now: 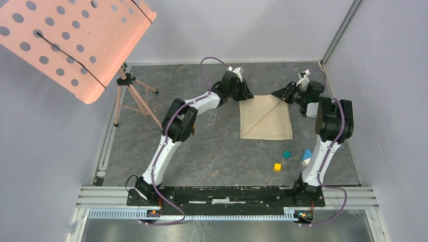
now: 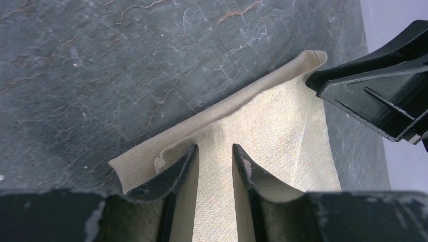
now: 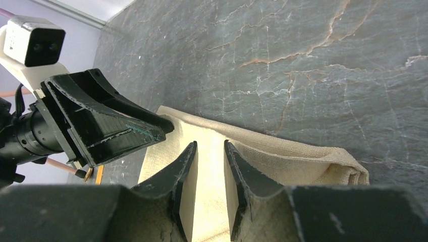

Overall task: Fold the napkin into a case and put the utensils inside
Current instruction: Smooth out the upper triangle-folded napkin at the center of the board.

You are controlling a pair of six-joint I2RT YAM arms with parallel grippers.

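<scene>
Far left, one peach perforated panel (image 1: 75, 45), cut off by the frame. Left gripper (image 2: 215, 147) at the far-left corner of one folded napkin (image 1: 266, 121), flat on the surface (image 1: 212, 151). Right gripper (image 3: 210, 143) at its far-right corner. Both narrowly spread over cloth, pinch unclear. Near right, one yellow cube (image 1: 277, 166), one teal cube (image 1: 286, 155), one blue block (image 1: 306, 154) half hidden behind the right arm (image 1: 323, 151).

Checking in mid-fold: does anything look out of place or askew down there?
The napkin has its far edge puffed into a loose roll instead of lying flat, clear in both wrist views. What looks like a loose thread curls at its left corner. No utensils show clearly in any view; small cubes lie nearby, and something orange-yellow is half hidden by the left arm.
</scene>
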